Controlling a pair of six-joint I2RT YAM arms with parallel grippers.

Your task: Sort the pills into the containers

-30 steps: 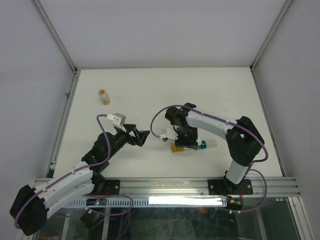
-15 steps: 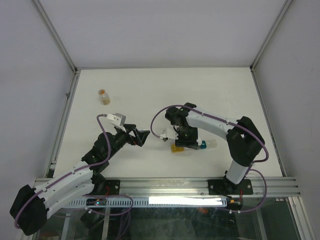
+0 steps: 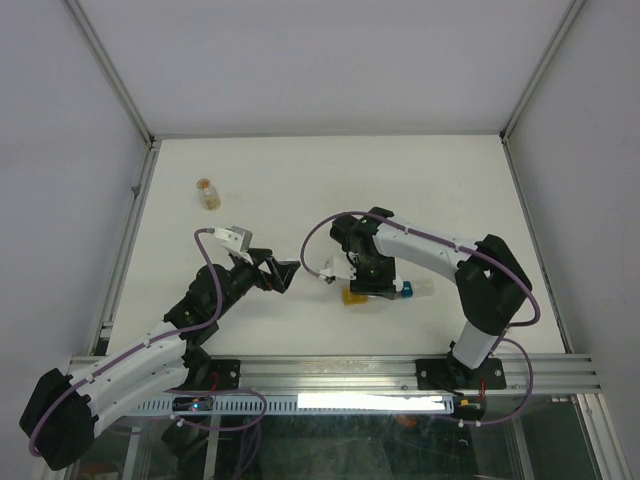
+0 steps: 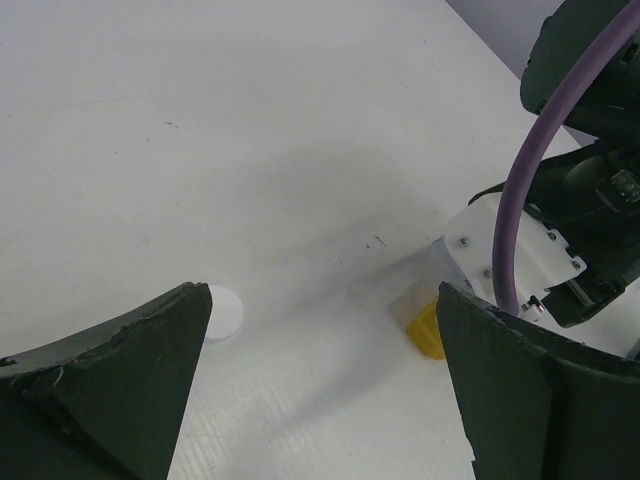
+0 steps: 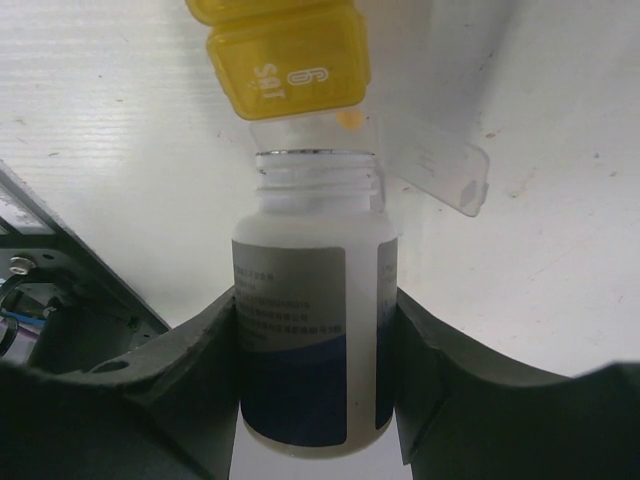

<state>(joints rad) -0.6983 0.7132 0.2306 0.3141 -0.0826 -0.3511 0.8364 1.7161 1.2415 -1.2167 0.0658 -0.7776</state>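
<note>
My right gripper [image 3: 368, 283] [image 5: 312, 300] is shut on a white pill bottle [image 5: 310, 320] with a blue label and no cap. The bottle's mouth points at the containers [image 3: 353, 297], a short strip with a yellow compartment [image 5: 285, 55], a teal one [image 3: 405, 291] and clear ones. A clear lid [image 5: 440, 165] stands open beside the mouth. A small orange pill [image 5: 349, 119] shows just past the bottle's mouth. My left gripper [image 3: 275, 273] [image 4: 322, 300] is open and empty, left of the strip, and sees its yellow end [image 4: 427, 330].
A white round cap [image 4: 220, 312] lies on the table near my left finger. A small vial with orange contents [image 3: 207, 193] lies at the far left of the table. The right arm's purple cable [image 4: 520, 190] hangs close to the strip.
</note>
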